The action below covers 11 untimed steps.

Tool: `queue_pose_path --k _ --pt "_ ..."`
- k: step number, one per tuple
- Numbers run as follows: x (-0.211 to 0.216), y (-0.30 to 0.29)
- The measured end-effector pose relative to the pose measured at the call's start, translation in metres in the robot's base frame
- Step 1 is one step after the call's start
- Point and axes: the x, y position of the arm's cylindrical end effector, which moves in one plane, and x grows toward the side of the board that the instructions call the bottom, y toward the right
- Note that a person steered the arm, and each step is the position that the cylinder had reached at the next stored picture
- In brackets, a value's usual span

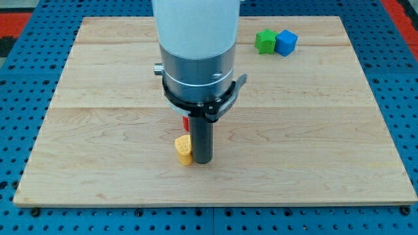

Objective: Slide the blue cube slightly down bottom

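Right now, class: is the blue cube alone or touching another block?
Touching: the blue cube sits flush against the green block on its left.

My arm hangs upright over the board's middle, its dark rod vertical, my tip [202, 161] down near the view's bottom.

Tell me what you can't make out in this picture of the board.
- Red block, camera view: mostly hidden behind the arm's collar and rod; shape unclear.
- Yellow block: its right side is covered by the rod; whether my tip touches it is unclear.
- Green block and blue cube: contact between them uncertain.
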Motion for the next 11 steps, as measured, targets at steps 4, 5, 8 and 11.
queue_pose_path --k 4,5,8,11 --pt "-0.236 0.291" --pt "-0.267 0.278" --pt "-0.296 0.182" --pt "-0.237 0.152"
